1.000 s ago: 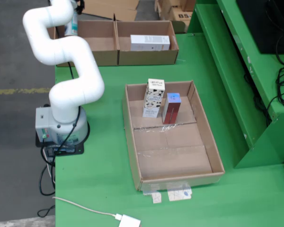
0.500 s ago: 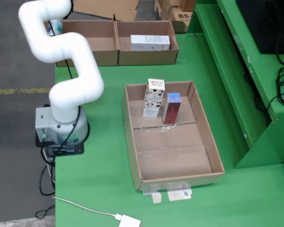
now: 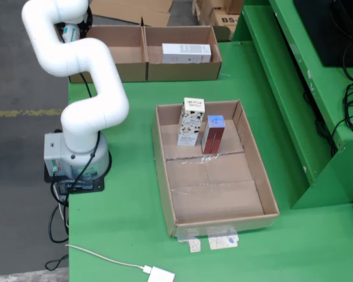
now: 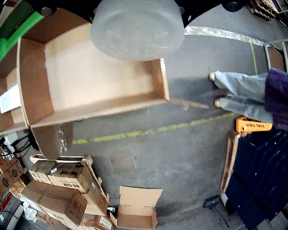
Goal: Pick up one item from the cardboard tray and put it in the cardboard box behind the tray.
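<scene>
The open cardboard tray (image 3: 163, 176) lies mid-table and holds two upright items at its far end: a black-and-white patterned carton (image 3: 191, 121) and a red box (image 3: 213, 134). Behind it stands a two-compartment cardboard box (image 3: 146, 73) with a white box (image 3: 186, 53) lying in the right compartment. My gripper (image 3: 70, 24) hangs at the far left end of that box with a white, blue-marked round container (image 3: 70, 32) under it. In the wrist view the container's round pale bottom (image 4: 137, 26) fills the top, over the empty compartment (image 4: 86, 81). The fingers are hidden.
The white arm's base (image 3: 76, 155) stands at the table's left edge. A green shelf frame (image 3: 294, 88) runs along the right. A white cable and plug (image 3: 159, 274) lie at the front. In the wrist view, a person's legs (image 4: 240, 86) and stacked cartons (image 4: 62, 182) are on the floor.
The arm's end has swung left with the round container, from above the left compartment toward its left edge. The tray and its two items have not moved.
</scene>
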### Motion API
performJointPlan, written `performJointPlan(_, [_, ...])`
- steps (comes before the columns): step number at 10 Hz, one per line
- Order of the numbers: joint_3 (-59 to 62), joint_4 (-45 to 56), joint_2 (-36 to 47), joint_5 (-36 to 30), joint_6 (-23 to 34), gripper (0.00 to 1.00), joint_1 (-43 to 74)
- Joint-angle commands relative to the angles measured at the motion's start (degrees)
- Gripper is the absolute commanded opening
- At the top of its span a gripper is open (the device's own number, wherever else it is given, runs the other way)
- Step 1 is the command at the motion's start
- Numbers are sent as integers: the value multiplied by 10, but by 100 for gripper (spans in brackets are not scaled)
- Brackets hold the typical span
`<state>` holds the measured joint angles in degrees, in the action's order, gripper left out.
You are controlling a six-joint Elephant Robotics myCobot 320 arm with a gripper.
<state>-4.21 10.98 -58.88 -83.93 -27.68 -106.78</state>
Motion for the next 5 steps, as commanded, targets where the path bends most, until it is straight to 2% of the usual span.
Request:
performJointPlan(1, [-296,25,204,-1,43,0,20])
performJointPlan(2, [-296,25,204,-1,43,0,20])
performJointPlan(3, [-316,34,231,-21,99,0,53])
performJointPlan(4, [-316,34,231,-21,99,0,53])
performJointPlan(5, [-224,83,185,-35,133,0,79])
